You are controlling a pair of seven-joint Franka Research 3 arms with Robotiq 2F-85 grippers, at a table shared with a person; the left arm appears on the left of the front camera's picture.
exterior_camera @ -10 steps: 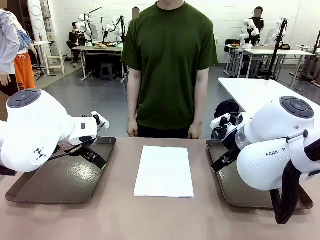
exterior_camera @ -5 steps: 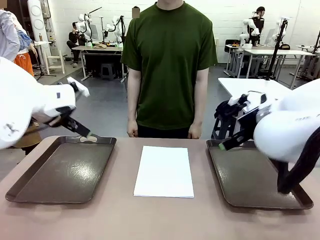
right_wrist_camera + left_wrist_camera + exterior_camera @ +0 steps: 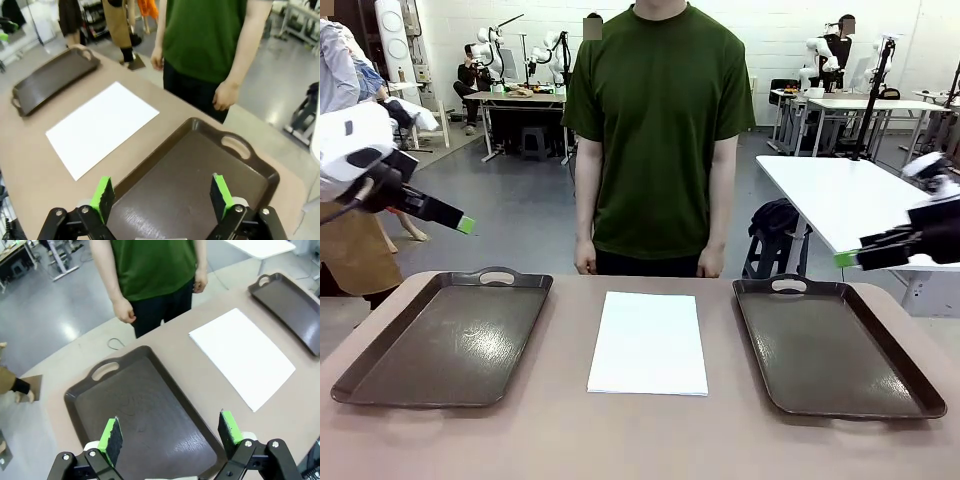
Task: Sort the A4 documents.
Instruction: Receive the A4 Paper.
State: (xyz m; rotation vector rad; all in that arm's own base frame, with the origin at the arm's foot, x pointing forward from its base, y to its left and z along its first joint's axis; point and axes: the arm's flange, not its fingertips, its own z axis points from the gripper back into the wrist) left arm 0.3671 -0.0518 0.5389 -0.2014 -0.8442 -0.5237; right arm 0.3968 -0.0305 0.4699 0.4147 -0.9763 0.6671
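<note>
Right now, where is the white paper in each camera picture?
Front view: the A4 documents lie centre, between the left tray and right tray.
Left wrist view: upper right, beyond the left tray.
Right wrist view: left of centre, beside the right tray.
Shared landmark: the person in green.

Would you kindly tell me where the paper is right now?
In the front view, the paper lies flat on the table, between the left tray and the right tray, touching neither, just before the person.
</note>
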